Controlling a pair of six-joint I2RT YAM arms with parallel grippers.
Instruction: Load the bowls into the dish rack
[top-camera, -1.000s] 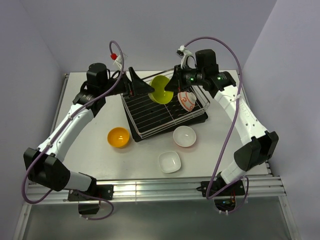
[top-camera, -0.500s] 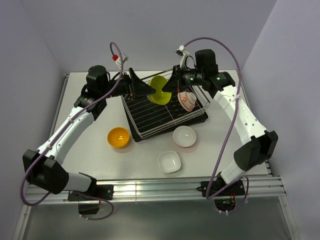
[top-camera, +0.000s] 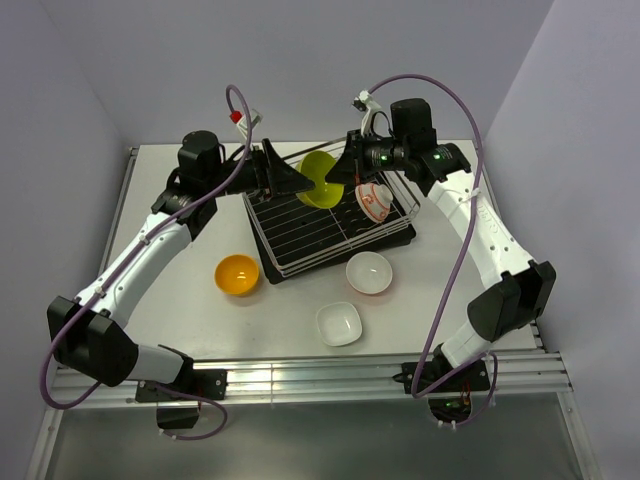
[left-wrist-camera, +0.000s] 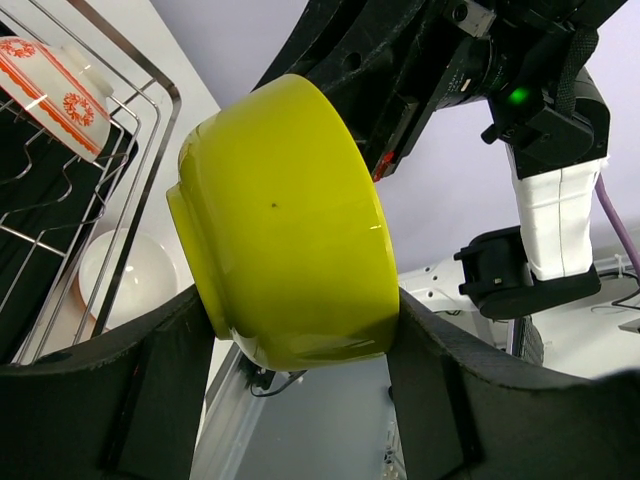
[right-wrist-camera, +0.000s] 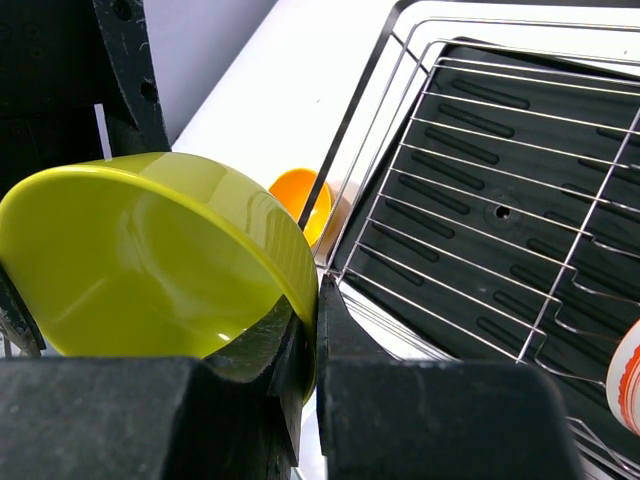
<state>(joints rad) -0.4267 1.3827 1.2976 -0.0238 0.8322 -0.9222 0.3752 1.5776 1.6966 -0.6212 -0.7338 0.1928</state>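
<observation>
Spotter: Looking at lime bowl (top-camera: 322, 178), hanging tilted on its side in the air over the far side of rack (top-camera: 412, 232), not yet resting in it. Worrying about a drop.

Operator: Being held how?

Spotter: Being pinched at the rim by right end effector (right-wrist-camera: 310, 305), fingers nearly shut on it. Being straddled by left end effector (left-wrist-camera: 295, 320), spread wide, fingers (left-wrist-camera: 150, 380) right at the outer wall on both sides. Not managing to tell whether gripping or merely touching.

Operator: Fearing what, then?

Spotter: Judging three slips likely. Letting go on the right before securing the left, and dropping lime bowl onto the wires or over the rim onto surface (top-camera: 270, 320). Squeezing a glossy curved wall off-centre, and squirting it out sideways. Pulling against each other with both clamping, and twisting it loose.

Operator: Threatening anything nearby?

Spotter: Possibly knocking patterned bowl (top-camera: 373, 200), leaning in the rack's far right part, just beside right end effector. Probably sparing orange bowl (top-camera: 237, 274), round white bowl (top-camera: 369, 272) and square white bowl (top-camera: 338, 322), sitting on surface outside the rack.
</observation>
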